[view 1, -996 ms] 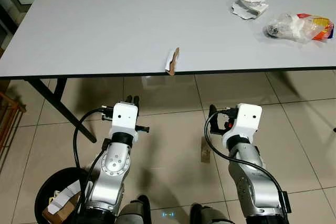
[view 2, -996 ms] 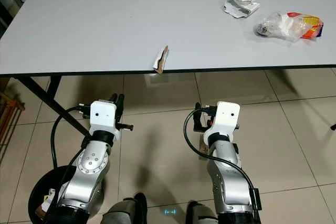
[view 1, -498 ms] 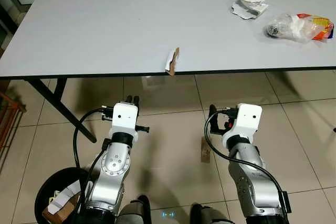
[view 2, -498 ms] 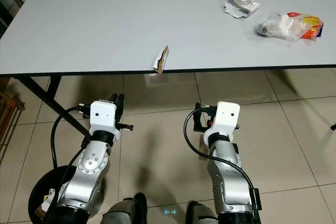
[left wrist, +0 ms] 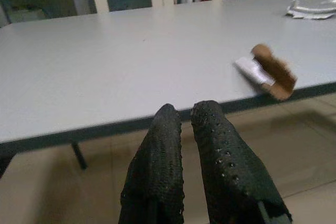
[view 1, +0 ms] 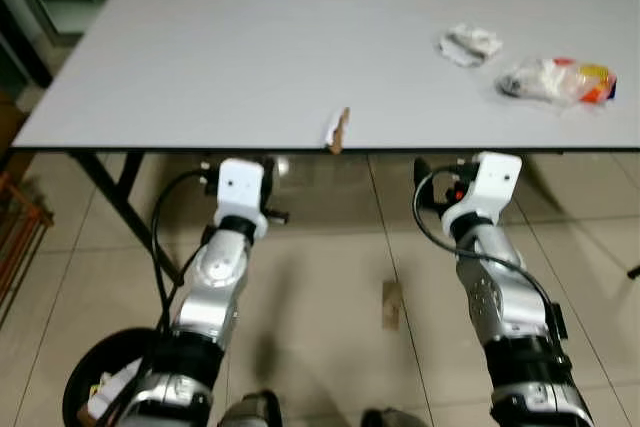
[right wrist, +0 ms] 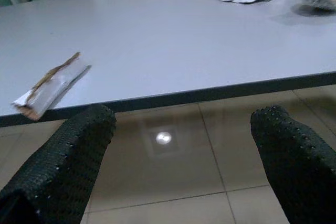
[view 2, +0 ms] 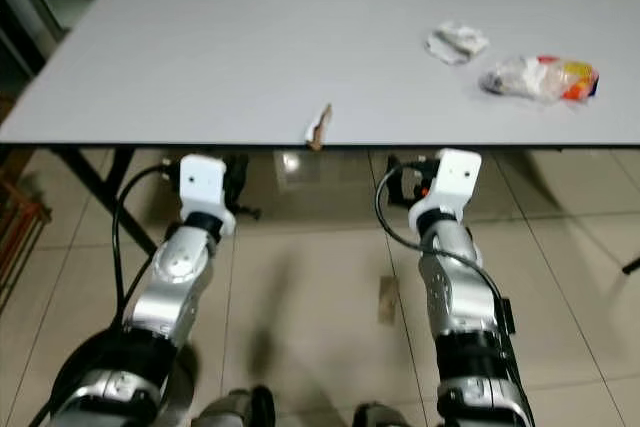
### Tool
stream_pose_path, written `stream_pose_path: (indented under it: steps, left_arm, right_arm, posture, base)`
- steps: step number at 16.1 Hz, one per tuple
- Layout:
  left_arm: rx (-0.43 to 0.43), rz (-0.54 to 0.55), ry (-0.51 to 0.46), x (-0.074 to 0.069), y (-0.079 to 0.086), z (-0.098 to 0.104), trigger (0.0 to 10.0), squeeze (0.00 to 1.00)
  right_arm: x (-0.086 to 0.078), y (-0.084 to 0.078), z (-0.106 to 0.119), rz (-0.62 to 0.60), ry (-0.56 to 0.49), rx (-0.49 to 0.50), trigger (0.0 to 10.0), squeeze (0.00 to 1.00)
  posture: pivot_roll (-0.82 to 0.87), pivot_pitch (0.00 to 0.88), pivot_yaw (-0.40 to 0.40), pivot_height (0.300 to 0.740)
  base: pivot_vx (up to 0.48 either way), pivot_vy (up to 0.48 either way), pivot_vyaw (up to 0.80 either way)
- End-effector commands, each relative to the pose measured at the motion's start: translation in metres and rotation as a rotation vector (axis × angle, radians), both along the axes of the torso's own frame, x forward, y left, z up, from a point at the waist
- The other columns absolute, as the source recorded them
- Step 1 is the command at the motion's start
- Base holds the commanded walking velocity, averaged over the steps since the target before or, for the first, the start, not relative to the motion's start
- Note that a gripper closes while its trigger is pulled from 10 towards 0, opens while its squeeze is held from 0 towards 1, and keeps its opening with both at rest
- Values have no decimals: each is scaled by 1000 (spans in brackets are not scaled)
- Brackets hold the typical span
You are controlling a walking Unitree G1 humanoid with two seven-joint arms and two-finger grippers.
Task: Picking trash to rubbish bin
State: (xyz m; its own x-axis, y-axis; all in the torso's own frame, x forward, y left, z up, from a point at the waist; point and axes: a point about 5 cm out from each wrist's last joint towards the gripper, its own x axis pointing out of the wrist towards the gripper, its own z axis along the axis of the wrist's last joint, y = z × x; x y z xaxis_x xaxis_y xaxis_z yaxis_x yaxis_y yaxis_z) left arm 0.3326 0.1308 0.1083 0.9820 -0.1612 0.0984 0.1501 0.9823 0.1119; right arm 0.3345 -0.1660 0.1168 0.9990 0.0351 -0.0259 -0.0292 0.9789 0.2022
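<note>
Torn cardboard wrapper [view 1: 337, 131] perched on front edge of grey table [view 1: 240, 57], partly overhanging, between both arms. Right gripper [right wrist: 178, 150] level with table edge, fingers spread wide, empty. Left gripper [left wrist: 186, 129] level with edge too, fingers pressed together, empty. Best approach, likely: raise right gripper above edge, straddle wrapper across thin side, pinch gently; nudge risks drop to floor. Crumpled paper [view 1: 469, 43] and plastic bag [view 1: 553, 80] far right. Black rubbish bin [view 1: 100, 387] on floor, lower left. Another scrap [view 1: 390, 304] on tiles.

Both arms are raised compared with a second ago: the left gripper [left wrist: 181, 129], fingers together, and the right gripper [right wrist: 184, 129], fingers spread, now sit level with the table [view 1: 250, 57] edge.
</note>
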Motion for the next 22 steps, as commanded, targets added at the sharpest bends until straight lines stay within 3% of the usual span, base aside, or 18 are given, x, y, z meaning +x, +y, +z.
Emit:
stream_pose_path:
  steps: [1,22]
  left_arm:
    - [-8,-17,-7,2,-2,1,10000,0]
    - [17,-65,9,-1,-8,-8,10000,0]
  right_arm:
    - [2,-3,2,0,-19,6,10000,0]
    - [3,3,-4,15,-22,27,10000,0]
  posture:
    - [-47,70,-12,740]
    - [-50,61,-5,740]
  base:
    - [0,0,0]
    - [0,0,0]
